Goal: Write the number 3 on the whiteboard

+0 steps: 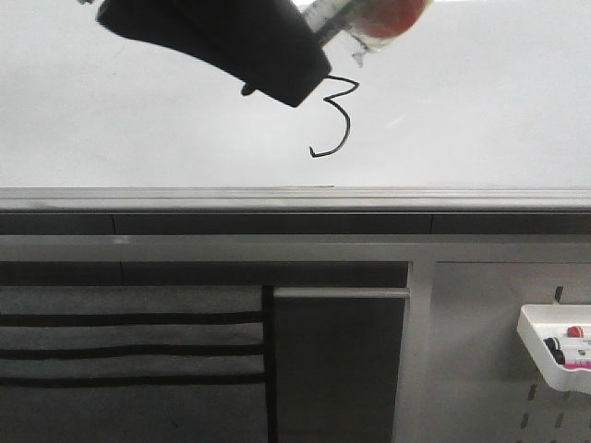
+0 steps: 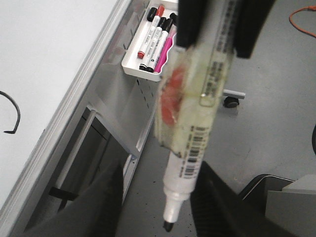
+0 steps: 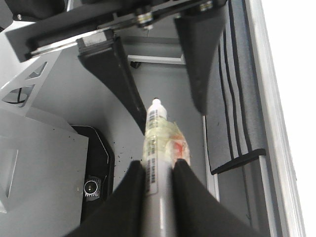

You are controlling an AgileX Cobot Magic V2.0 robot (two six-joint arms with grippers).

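Two pincers meet on one marker (image 3: 158,148). The right pincer (image 3: 157,165) is clamped on the barrel, its dark fingers pressed against both sides, with yellowish tape and a red patch on the barrel just beyond them. Past that grip, the left pincer (image 2: 158,170) stands wide apart. Its fingers flank the nib end without touching it, so it holds nothing.

Beyond both pincers is the whiteboard (image 1: 480,120), and the number 3 (image 1: 337,118) is already on it: a thin black digit with an angular top and a hooked tail. In the front view it sits just below and beside the marker end and the dark pincer body that crosses the top edge. The nib is well off the board, pointing down toward the floor. By my reading the writing is done. What remains is at most putting the marker away, perhaps in the white marker tray (image 2: 136,66) farther off below the board's grey ledge (image 1: 295,198).

Much is cut off. The front view shows only part of one pincer body, and I cannot tell from it which arm that is. The left wrist view catches only the digit's hooked tail. The label print on the barrel is too blurred to read.
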